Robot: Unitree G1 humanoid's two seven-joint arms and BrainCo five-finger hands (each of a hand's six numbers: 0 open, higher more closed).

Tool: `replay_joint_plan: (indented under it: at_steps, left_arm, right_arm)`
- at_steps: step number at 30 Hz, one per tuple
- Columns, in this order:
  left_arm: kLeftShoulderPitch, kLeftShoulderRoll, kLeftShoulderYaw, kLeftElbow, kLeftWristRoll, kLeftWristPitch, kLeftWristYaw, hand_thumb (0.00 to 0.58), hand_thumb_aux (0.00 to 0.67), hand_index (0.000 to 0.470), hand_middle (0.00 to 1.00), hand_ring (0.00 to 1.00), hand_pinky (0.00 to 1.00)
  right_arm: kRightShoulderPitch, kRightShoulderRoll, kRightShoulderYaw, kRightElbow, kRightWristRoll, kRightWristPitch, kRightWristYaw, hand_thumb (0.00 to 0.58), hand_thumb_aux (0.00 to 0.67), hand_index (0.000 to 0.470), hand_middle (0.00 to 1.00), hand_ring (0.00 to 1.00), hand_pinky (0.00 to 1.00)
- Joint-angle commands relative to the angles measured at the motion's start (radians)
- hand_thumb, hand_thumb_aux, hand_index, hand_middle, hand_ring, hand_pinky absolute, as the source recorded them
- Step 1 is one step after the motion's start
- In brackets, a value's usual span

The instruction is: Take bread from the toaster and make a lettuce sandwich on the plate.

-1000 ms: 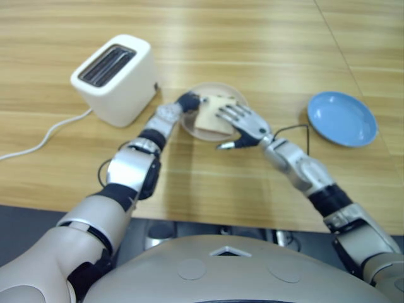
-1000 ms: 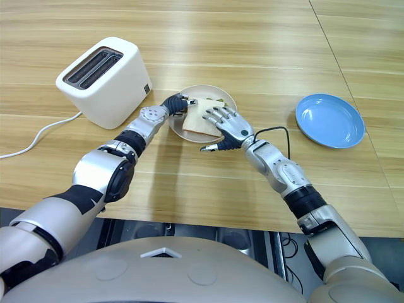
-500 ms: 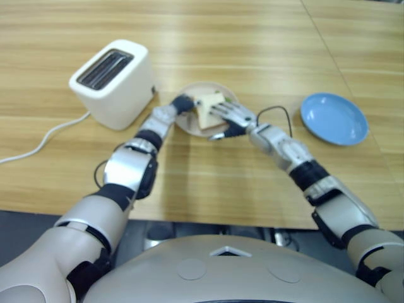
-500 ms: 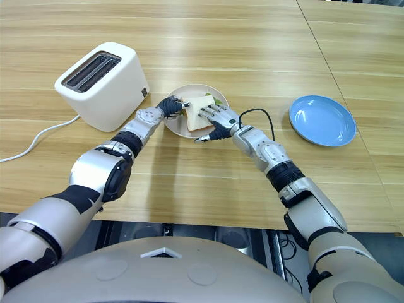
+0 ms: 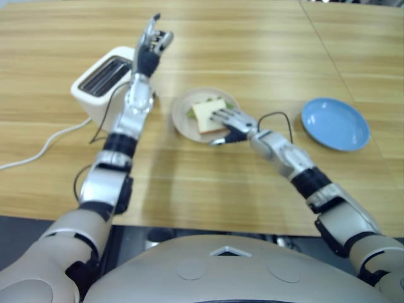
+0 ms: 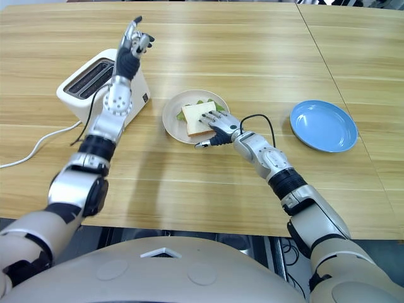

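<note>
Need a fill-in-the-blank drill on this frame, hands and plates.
1. The right hand rests on the square bread slice on the beige round plate, with green ___ beneath.
2. The left hand hovers above the white boxy ___.
3. The blue round plate holds ___.
Missing: lettuce; toaster; nothing.

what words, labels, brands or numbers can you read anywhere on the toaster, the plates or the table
No text can be read anywhere.
toaster: a small dark mark on its side wall, too small to read.
beige plate, blue plate, table: no print visible.
</note>
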Motion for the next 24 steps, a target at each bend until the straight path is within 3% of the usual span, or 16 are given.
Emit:
replay_joint_plan:
  at_steps: [1,6,7,8,11,15,16,17,18,24]
  left_arm:
    - [0.105,-0.022,-0.003,-0.175,-0.097,0.033,-0.116,0.000,0.000,0.000,0.00,0.00,0.00]
    - [0.232,-0.012,0.005,-0.271,-0.167,0.046,-0.214,0.000,0.000,0.000,0.00,0.00,0.00]
    - [0.256,0.001,0.015,-0.295,-0.132,0.039,-0.183,0.564,0.557,0.382,0.76,0.76,0.76]
    - [0.272,0.009,0.024,-0.312,-0.106,0.035,-0.161,0.580,0.670,0.460,1.00,1.00,1.00]
    - [0.350,0.060,0.074,-0.426,-0.110,0.039,-0.170,0.580,0.670,0.460,1.00,1.00,1.00]
    - [0.429,0.146,0.104,-0.572,-0.158,0.054,-0.267,0.580,0.670,0.460,1.00,1.00,1.00]
    - [0.447,0.168,0.111,-0.604,-0.154,0.072,-0.287,0.580,0.670,0.460,1.00,1.00,1.00]
    - [0.465,0.191,0.111,-0.632,-0.148,0.104,-0.315,0.580,0.670,0.460,1.00,1.00,1.00]
    - [0.483,0.222,0.088,-0.652,-0.144,0.149,-0.372,0.580,0.670,0.460,1.00,1.00,1.00]
    - [0.579,0.360,-0.101,-0.674,-0.024,0.264,-0.608,0.580,0.670,0.460,1.00,1.00,1.00]
  right_arm:
    - [0.081,0.001,-0.038,-0.046,0.080,-0.078,-0.086,0.000,0.000,0.000,0.00,0.00,0.00]
    - [0.154,-0.031,-0.227,-0.287,0.192,-0.151,-0.250,0.000,0.000,0.000,0.00,0.00,0.00]
    - [0.176,-0.033,-0.271,-0.336,0.236,-0.163,-0.258,0.000,0.000,0.000,0.00,0.00,0.00]
    - [0.191,-0.033,-0.299,-0.368,0.263,-0.170,-0.260,0.000,0.000,0.000,0.00,0.00,0.00]
    - [0.276,-0.052,-0.412,-0.519,0.413,-0.177,-0.200,0.000,0.000,0.000,0.00,0.00,0.00]
    - [0.384,-0.102,-0.432,-0.598,0.517,-0.139,-0.033,0.000,0.000,0.000,0.00,0.00,0.00]
    - [0.411,-0.118,-0.422,-0.601,0.517,-0.132,0.005,0.436,0.336,0.231,0.60,0.60,0.60]
    - [0.440,-0.134,-0.411,-0.603,0.520,-0.127,0.046,0.532,0.478,0.328,1.00,1.00,1.00]
    - [0.472,-0.152,-0.395,-0.605,0.526,-0.124,0.094,0.580,0.670,0.460,1.00,1.00,1.00]
    - [0.632,-0.225,-0.325,-0.662,0.542,-0.087,0.296,0.580,0.670,0.460,1.00,1.00,1.00]
